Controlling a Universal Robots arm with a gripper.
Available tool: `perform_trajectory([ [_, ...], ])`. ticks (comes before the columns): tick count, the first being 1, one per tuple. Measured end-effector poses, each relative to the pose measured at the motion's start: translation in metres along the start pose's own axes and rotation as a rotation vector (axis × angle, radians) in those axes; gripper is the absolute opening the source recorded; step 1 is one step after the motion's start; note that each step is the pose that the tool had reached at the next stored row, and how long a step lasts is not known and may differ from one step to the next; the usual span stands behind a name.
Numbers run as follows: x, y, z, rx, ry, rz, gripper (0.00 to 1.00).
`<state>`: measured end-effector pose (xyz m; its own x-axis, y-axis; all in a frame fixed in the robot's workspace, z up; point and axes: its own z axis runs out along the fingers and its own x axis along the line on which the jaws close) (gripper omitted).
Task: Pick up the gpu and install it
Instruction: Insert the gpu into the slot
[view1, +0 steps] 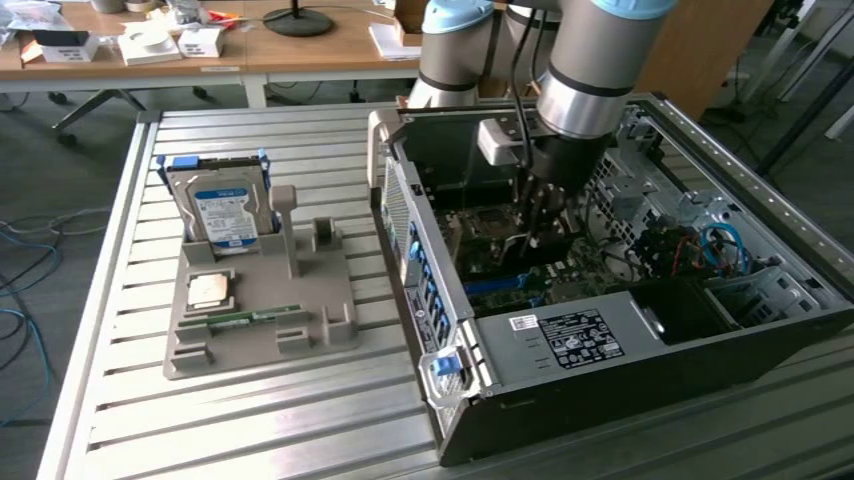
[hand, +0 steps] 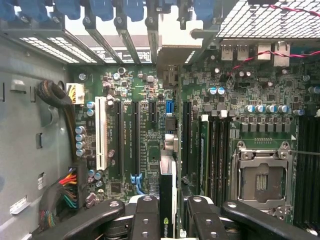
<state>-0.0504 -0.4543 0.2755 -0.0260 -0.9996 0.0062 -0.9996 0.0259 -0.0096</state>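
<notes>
Above the motherboard (hand: 125, 90), the gripper (hand: 168, 216) holds the gpu (hand: 167, 192) edge-on.

A green Nvidia eye mark stands on the edge of the gpu (hand: 167, 187), pinched between the fingers of the gripper (hand: 170, 212). White lettering beside the motherboard slots (hand: 131, 135) ahead of the gripper is too small to read, as are the power supply label (view1: 574, 338) and hard drive label (view1: 224, 218).

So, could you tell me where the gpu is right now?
In the wrist view, the gpu sits edge-on between the hand's fingers, inside the computer case, at the motherboard's expansion slots.
</notes>
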Motion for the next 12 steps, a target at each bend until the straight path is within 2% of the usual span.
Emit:
perform_trajectory([
  [12, 0.0006, 0.0047, 0.0007, 0.0012, 0.0, 0.0, 0.26],
])
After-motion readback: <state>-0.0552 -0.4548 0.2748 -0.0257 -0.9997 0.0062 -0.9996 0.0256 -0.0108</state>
